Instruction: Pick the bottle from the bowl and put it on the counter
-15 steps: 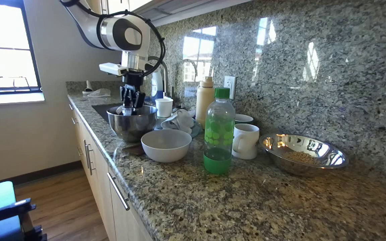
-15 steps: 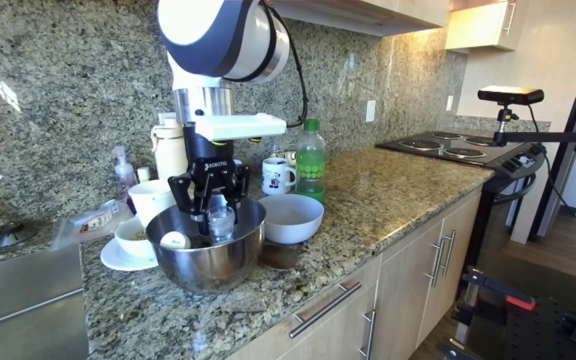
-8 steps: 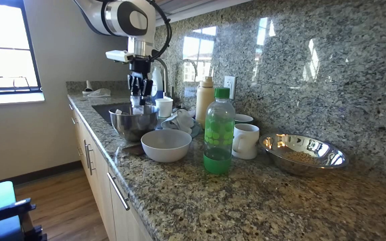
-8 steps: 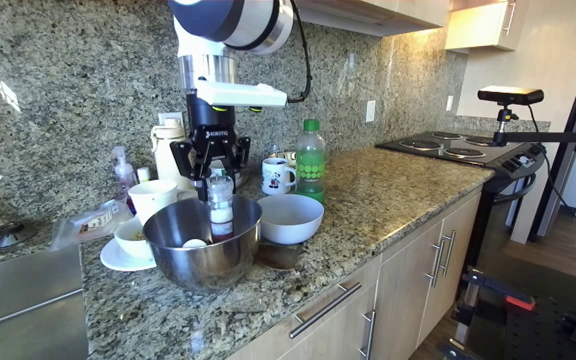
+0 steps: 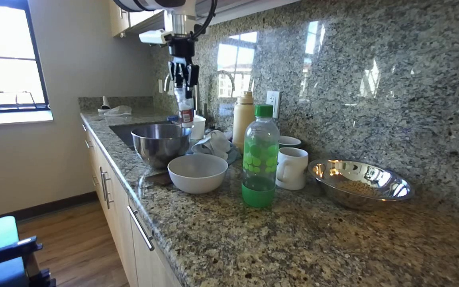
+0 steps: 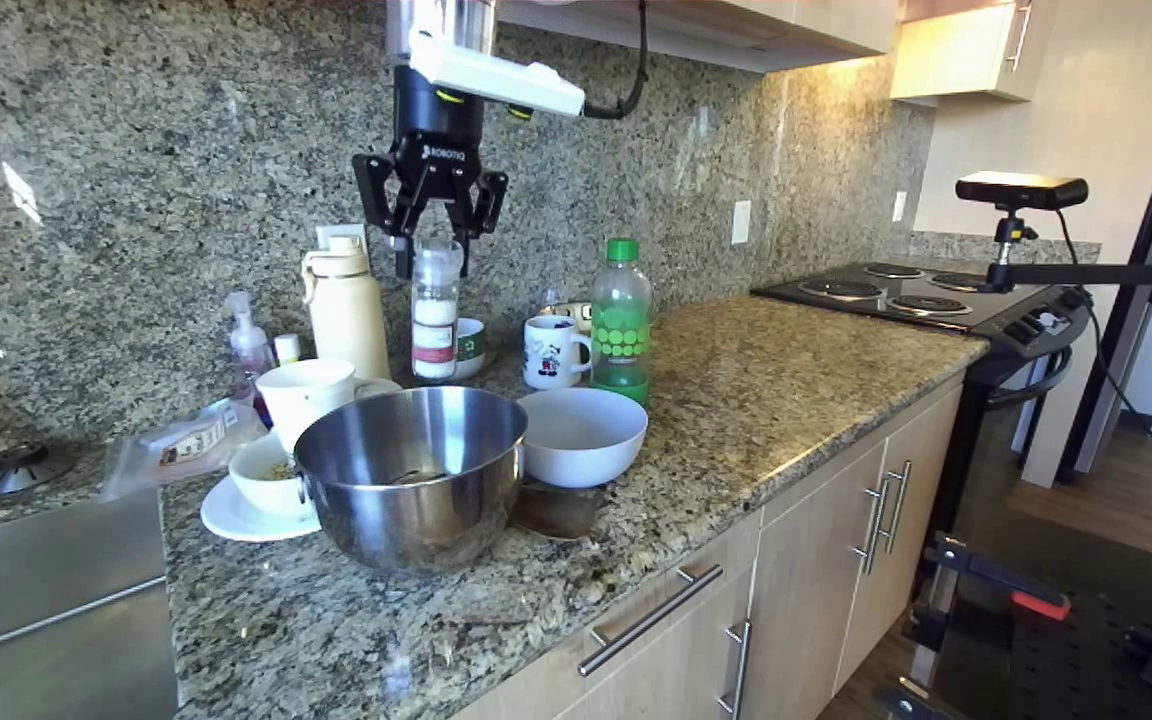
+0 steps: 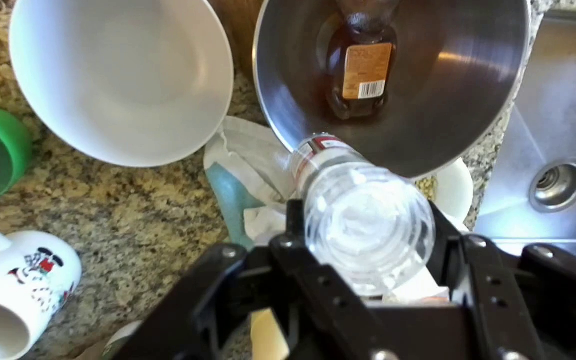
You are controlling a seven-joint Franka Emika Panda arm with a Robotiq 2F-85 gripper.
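Note:
My gripper [image 6: 436, 262] is shut on a clear bottle [image 6: 434, 325] with white contents and a red-and-white label. The bottle also shows in an exterior view [image 5: 186, 113], hanging near upright, slightly tilted. In the wrist view its clear end [image 7: 368, 220] sits between the fingers. Its low end is above the steel mixing bowl's backsplash-side rim. The steel mixing bowl [image 6: 406, 520] stands on the granite counter [image 6: 716, 400]; it also shows in an exterior view [image 5: 159, 147]. In the wrist view a dark bottle with an orange label [image 7: 366, 70] lies inside the bowl.
A white bowl [image 6: 586, 450] stands beside the steel bowl. A green-capped bottle [image 5: 260, 159], a white mug [image 5: 292, 169], a beige flask [image 6: 351, 310] and a white cup [image 6: 306, 400] stand near the backsplash. A shallow steel bowl [image 5: 361, 187] and a sink [image 7: 558, 140] flank the area.
My gripper has risen with the bottle in it, lifting it out of the steel bowl, and has shifted toward the backsplash. The bottle's label has come into view.

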